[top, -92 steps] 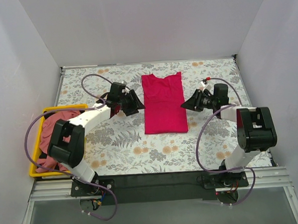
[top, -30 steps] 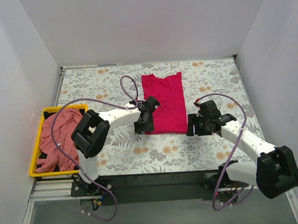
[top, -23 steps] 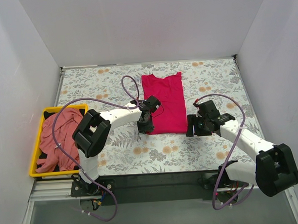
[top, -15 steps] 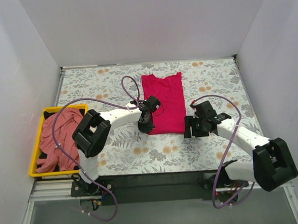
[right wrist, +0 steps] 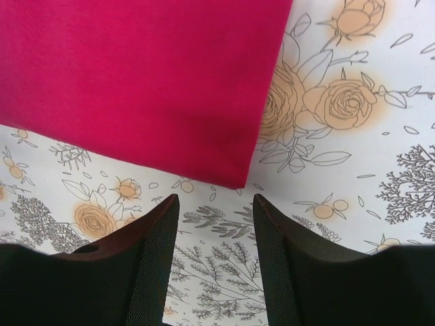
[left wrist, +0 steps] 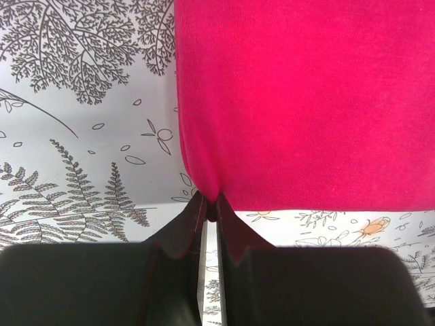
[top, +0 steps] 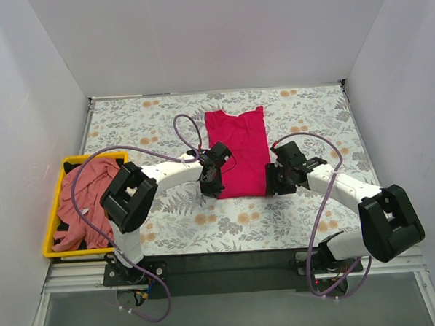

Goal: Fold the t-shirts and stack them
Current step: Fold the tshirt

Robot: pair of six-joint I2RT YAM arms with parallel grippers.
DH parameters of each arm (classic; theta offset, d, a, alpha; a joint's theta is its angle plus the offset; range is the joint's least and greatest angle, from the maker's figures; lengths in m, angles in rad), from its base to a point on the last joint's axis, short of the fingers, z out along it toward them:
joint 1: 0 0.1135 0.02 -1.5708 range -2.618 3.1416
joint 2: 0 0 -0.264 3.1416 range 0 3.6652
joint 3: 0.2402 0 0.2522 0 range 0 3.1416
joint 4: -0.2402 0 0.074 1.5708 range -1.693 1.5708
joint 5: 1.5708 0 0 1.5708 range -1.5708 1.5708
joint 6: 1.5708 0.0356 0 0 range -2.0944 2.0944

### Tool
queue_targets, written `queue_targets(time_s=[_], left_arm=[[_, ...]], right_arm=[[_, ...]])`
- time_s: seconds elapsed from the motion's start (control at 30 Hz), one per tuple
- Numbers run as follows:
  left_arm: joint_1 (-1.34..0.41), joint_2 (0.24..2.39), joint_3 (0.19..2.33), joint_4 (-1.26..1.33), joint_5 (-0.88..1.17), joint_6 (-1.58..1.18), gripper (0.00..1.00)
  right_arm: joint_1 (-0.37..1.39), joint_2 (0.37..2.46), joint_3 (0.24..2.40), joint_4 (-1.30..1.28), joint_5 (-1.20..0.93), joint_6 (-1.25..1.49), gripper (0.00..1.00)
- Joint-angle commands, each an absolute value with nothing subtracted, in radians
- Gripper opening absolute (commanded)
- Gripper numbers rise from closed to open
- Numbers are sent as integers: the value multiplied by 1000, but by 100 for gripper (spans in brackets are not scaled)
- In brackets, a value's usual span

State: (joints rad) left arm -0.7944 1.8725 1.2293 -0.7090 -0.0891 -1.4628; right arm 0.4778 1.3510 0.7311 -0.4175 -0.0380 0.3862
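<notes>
Left hand closed; right hand (right wrist: pixel 215 204) nearer magenta t-shirt (right wrist: pixel 136 75) corner

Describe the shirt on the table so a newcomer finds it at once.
On the floral table, look at the middle. The magenta-red t-shirt lies flat as a tall rectangle, unlike the duller salmon-pink t-shirt heaped in the yellow bin at the left edge.

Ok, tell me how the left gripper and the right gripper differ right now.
The left gripper is shut, the right gripper open. The left gripper pinches the near left corner of the magenta t-shirt; the right gripper holds nothing, the near right corner lying just ahead of its gap. Both sit low over the table at the shirt's near edge.
</notes>
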Motion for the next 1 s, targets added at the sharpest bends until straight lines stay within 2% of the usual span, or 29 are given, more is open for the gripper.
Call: queue_targets(time_s=[0.0, 0.33, 0.67, 0.8, 0.87, 0.9, 0.97], left_arm=[[-807, 1873, 1183, -784, -61, -1459, 0], [-808, 1859, 1177, -775, -51, -1457, 0], [-808, 1819, 1155, -773, -55, -1470, 0], [-808, 1812, 1146, -776, -52, -1470, 0], [-808, 1813, 1141, -776, -51, -1470, 0], [-808, 1813, 1141, -775, -49, -1470, 0], [-808, 1818, 1138, -775, -51, -1471, 0]], right_arm=[[498, 1371, 791, -399, -5, 403, 54], [551, 1465, 805, -403, 136, 414, 50], [592, 1539, 718, -436, 167, 453, 50], [592, 1577, 675, -436, 146, 453, 41], [592, 1592, 667, -436, 138, 453, 35], [592, 1603, 664, -436, 127, 449, 28], [592, 1611, 657, -436, 120, 446, 23]])
